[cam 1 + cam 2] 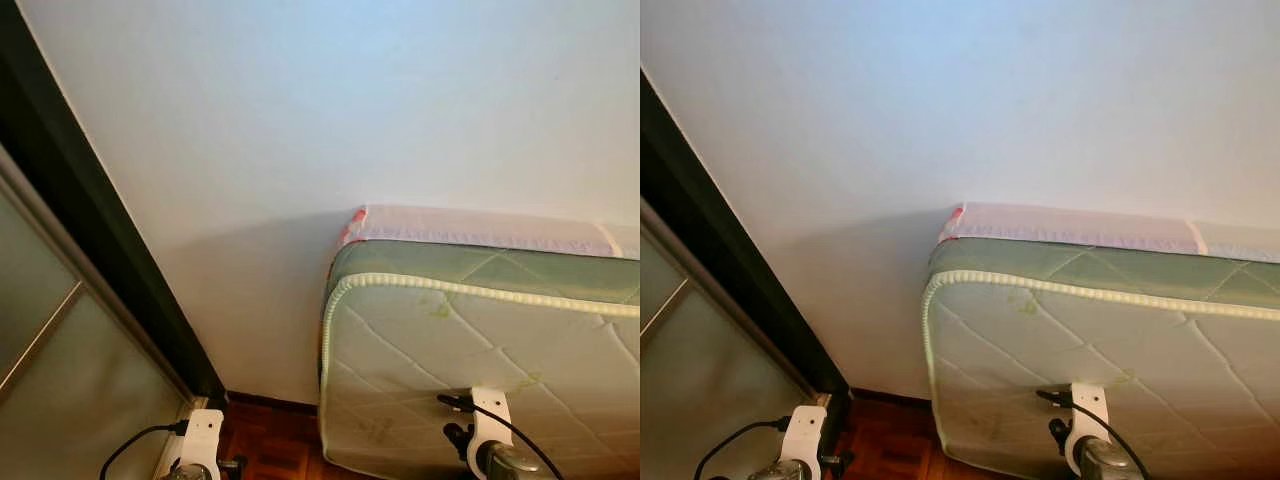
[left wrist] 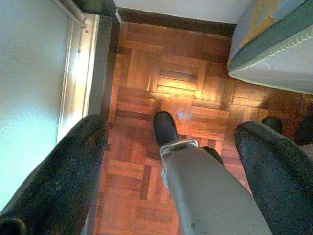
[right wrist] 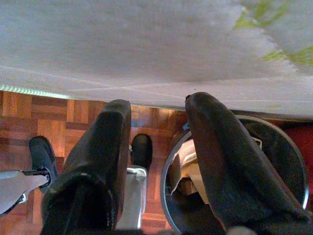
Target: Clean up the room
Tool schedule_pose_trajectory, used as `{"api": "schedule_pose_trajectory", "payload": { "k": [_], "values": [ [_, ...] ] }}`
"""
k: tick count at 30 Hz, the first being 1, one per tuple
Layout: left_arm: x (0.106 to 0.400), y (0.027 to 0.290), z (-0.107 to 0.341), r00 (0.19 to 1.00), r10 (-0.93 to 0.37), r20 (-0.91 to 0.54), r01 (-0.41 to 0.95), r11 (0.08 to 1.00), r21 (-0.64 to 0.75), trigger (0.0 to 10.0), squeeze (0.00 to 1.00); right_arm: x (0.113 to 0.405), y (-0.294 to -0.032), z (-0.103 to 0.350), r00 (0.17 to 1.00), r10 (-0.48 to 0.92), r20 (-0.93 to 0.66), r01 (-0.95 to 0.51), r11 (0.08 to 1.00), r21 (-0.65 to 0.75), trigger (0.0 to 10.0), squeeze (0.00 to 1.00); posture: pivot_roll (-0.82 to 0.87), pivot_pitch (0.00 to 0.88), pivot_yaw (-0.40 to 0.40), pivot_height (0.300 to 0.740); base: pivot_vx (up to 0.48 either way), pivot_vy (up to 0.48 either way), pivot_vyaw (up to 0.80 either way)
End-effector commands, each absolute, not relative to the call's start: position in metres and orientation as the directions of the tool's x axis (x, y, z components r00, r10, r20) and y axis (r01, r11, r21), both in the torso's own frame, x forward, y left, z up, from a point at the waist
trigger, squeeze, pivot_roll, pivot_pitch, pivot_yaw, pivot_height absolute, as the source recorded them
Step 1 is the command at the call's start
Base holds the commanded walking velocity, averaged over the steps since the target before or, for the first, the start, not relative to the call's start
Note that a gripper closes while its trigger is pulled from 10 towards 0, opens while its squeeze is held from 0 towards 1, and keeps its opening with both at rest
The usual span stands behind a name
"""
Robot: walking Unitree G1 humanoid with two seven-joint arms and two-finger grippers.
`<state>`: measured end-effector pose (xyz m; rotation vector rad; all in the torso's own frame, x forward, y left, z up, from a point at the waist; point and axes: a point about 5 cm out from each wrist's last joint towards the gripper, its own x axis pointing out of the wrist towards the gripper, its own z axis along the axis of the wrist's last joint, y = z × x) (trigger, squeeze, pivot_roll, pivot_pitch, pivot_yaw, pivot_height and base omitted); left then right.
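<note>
Both arms hang low at the bottom of the eye views, the left wrist [image 1: 200,438] near the door frame and the right wrist [image 1: 490,428] in front of the mattress. My left gripper [image 2: 171,129] points down at the parquet floor [image 2: 171,83], open, its black fingers [image 2: 73,166] wide apart with nothing between them. My right gripper [image 3: 159,103] is open too and holds nothing. Below it stands a round bin [image 3: 288,161] with a dark liner and crumpled paper [image 3: 188,166] inside.
A quilted green-edged mattress [image 1: 480,330] stands on its side against the white wall [image 1: 350,110], close on my right. A dark door frame [image 1: 110,250] with a frosted sliding panel [image 1: 70,390] is at the left. My own leg [image 2: 205,191] and feet [image 3: 41,152] stand on the floor.
</note>
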<state>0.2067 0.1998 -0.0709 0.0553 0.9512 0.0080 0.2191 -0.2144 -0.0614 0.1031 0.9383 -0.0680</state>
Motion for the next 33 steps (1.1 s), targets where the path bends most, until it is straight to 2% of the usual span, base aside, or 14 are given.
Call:
{"api": "schedule_pose_trajectory", "payload": {
  "k": [1,33],
  "values": [
    [0.2029,0.2024,-0.0727,0.566,0.040,-0.823,0.023,0.998,0.064,10.0,0.00,0.2260,-0.2154,-0.0568,0.610,-0.014,-0.792,0.108,0.992,0.065,10.0,0.00,-0.02,0.000,-0.010,0.740,0.000,0.000,0.00],
    [0.2037,0.2016,-0.0724,0.567,0.031,-0.823,0.017,0.999,0.049,10.0,0.00,0.2269,-0.2151,-0.0562,0.614,-0.010,-0.789,0.117,0.990,0.078,10.0,0.00,-0.02,0.000,-0.013,0.740,0.000,0.000,0.00]
  ]
}}
